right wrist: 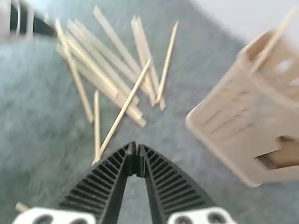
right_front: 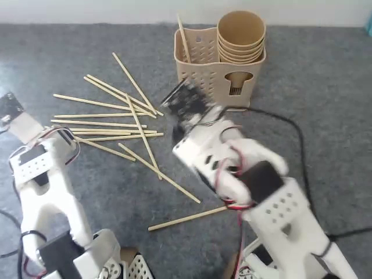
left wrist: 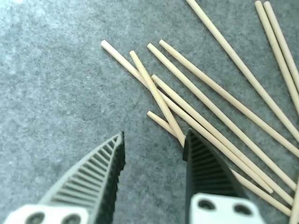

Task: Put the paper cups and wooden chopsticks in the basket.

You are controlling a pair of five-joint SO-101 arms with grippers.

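Many wooden chopsticks (right_front: pixel 110 122) loose on table (right_front: pixel 325 116) | paper cups (right_front: pixel 240 35) stacked inside basket (right_front: pixel 212 72) | left fingers (left wrist: pixel 205 172) wide over stick ends, likely for a pinch | right fingers (right wrist: pixel 163 186) closed, empty, near basket

you have a stack of tan paper cups (right_front: pixel 241 35) nested upright, mouths up, in the right compartment of the beige slotted basket (right_front: pixel 212 75), which stands upright at the far side of the grey bench (right_front: pixel 331 104). one wooden chopstick (right_front: pixel 183 39) leans in the basket's left compartment, its end poking above the rim. the other chopsticks (right_front: pixel 110 119) lie flat in a loose, crisscrossed scatter to the basket's left, several overlapping. a single chopstick (right_front: pixel 187 218) lies well apart from them, toward the near edge, angled across the bench
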